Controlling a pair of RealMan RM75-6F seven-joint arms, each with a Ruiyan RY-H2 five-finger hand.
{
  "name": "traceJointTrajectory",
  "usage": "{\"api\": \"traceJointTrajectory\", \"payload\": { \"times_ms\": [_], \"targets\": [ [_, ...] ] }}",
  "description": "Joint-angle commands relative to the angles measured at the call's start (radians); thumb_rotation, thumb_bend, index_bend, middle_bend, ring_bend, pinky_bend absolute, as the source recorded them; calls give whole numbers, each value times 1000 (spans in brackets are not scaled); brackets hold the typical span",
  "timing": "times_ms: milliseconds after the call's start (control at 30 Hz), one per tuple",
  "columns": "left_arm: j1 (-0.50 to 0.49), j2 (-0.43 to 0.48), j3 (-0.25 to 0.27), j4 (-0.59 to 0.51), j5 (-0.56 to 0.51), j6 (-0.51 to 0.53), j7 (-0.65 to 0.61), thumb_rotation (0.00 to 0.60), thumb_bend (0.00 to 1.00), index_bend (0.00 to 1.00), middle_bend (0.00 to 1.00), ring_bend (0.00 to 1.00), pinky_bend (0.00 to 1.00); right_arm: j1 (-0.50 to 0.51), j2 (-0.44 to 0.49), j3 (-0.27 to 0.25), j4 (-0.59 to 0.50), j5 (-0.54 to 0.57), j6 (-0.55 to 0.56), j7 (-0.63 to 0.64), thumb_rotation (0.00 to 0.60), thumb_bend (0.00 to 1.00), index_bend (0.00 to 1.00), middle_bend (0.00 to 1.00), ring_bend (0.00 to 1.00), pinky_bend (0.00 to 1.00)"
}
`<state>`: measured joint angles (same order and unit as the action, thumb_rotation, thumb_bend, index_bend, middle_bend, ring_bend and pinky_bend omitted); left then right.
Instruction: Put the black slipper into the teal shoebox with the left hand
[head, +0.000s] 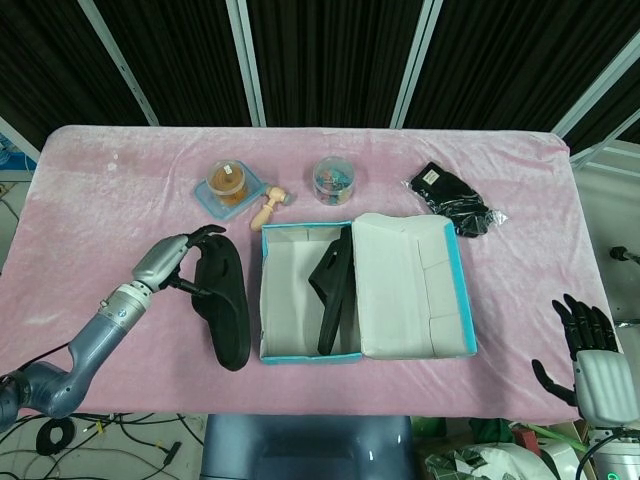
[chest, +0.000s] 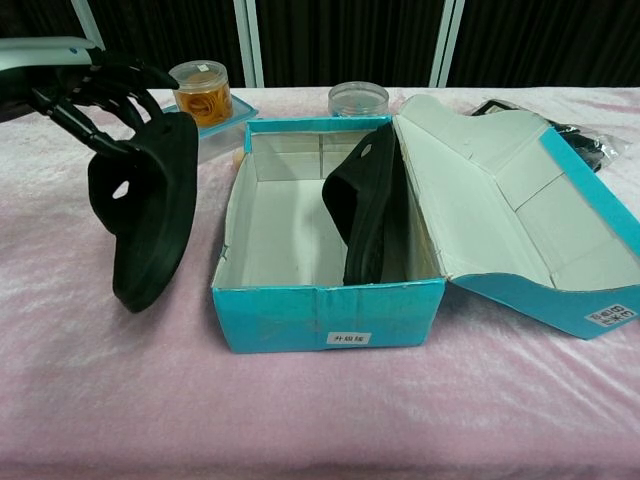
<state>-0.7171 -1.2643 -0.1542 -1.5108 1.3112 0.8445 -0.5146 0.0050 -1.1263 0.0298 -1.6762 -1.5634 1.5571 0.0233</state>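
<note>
Holding: left hand (head: 172, 259) grips black slipper (head: 226, 305) by its strap end — slipper hangs tilted, off the cloth, just left of the teal shoebox (head: 300, 352).
Box edges: left wall beside the slipper; lid folded open to the right.
Box contents: second black slipper (head: 331, 291) on edge against the right wall — white floor bare on the left.
Materials: matte foam slippers; card box; pink plush table cover (head: 120, 190).
Right hand (head: 588, 352): off the table's right corner, fingers spread, holding nothing.
</note>
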Motion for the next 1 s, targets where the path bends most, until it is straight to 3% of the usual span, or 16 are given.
{"api": "traceJointTrajectory", "payload": {
  "times_ms": [33, 133, 300, 500, 733, 1000],
  "targets": [
    [0, 22, -14, 49, 160, 21, -250, 600, 0, 180, 523, 364, 238, -1, 1, 0, 0, 0, 1, 0, 600, 233, 0, 20, 0, 11],
    [-7, -11, -27, 78, 183, 61, -323, 600, 0, 181, 517, 364, 239, -2, 0, 0, 2, 2, 0, 1, 600, 233, 0, 20, 0, 11],
    [-23, -145, -67, 162, 186, 161, -347, 600, 0, 180, 499, 364, 240, -1, 2, 2, 2, 3, -1, 2, 600, 234, 0, 20, 0, 11],
    [-53, -294, -105, 281, 193, 271, -252, 600, 0, 179, 498, 364, 246, -5, 7, 4, 2, 9, 3, 7, 600, 233, 0, 20, 0, 11],
    [-88, -430, -98, 427, 250, 381, -95, 600, 0, 178, 500, 364, 247, -7, 7, 6, 7, 18, 1, 15, 600, 234, 0, 20, 0, 11],
    [-113, -551, -56, 588, 298, 445, -64, 600, 0, 172, 502, 364, 256, -9, 11, 8, 6, 19, 3, 15, 600, 234, 0, 20, 0, 11]
  ]
}}
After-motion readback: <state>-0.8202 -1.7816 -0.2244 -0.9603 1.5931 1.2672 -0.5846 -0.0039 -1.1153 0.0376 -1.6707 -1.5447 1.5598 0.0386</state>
